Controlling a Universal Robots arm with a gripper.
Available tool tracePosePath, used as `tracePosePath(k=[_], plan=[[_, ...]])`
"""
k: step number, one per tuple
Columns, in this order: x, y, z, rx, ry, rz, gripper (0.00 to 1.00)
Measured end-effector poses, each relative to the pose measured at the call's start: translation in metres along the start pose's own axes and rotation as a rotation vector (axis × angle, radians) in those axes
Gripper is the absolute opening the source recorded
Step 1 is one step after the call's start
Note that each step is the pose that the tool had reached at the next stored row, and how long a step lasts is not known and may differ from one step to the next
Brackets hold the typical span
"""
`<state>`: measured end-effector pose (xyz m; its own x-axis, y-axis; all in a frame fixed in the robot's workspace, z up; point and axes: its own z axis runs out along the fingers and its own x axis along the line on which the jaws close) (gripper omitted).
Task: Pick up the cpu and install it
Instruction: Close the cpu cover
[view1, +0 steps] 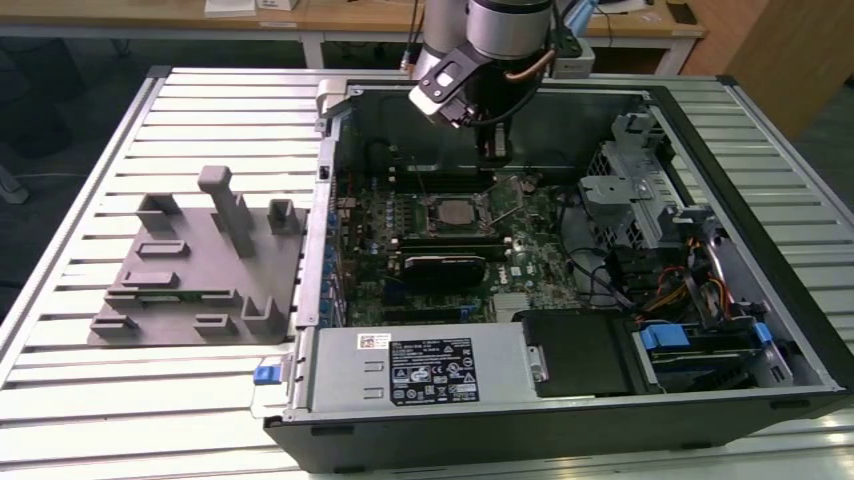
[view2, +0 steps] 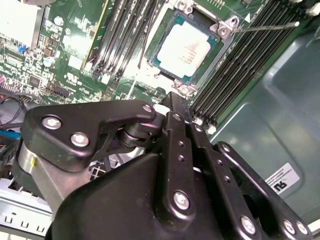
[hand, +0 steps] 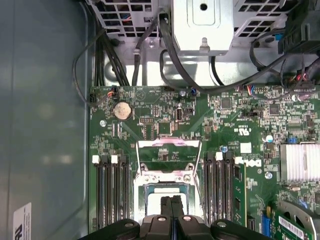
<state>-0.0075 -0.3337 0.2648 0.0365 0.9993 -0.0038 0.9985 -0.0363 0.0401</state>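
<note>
Worktop: slatted metal worktop (view1: 200, 120) with wooden desks behind it. It carries an open computer case (view1: 534, 440) lying on its side.
Landmark: metal-framed socket (hand: 141, 181) on the green motherboard (hand: 235, 125) inside the case.
Load plate: load plate (hand: 169, 143) hinged up off the socket, standing on the side toward the drive cage.
Lever: thin wire lever (view2: 265, 27) swung out from one socket corner, across the slots beside it.
Cpu: cpu (view2: 186, 46) lies flat inside the socket frame, silvery top up and uncovered. Nothing touches it.
End effector: end effector (hand: 171, 199) hangs above the socket, off its edge and clear of the chip. Both wrist views show the two fingers (view2: 175, 130) clenched flat against each other with nothing between them.
Memory slots: long dark memory slots (hand: 107, 190) run along both sides of the socket.
Fixture: grey fixture (view1: 187, 270) sits on the worktop outside the case, well apart from the socket, toward the exterior view's left.
</note>
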Motion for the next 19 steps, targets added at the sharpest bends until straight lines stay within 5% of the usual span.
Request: tracePosePath(k=[19], plan=[[0.0008, 0.0221, 0.0009, 0.0, 0.0001, 0.0, 0.11]])
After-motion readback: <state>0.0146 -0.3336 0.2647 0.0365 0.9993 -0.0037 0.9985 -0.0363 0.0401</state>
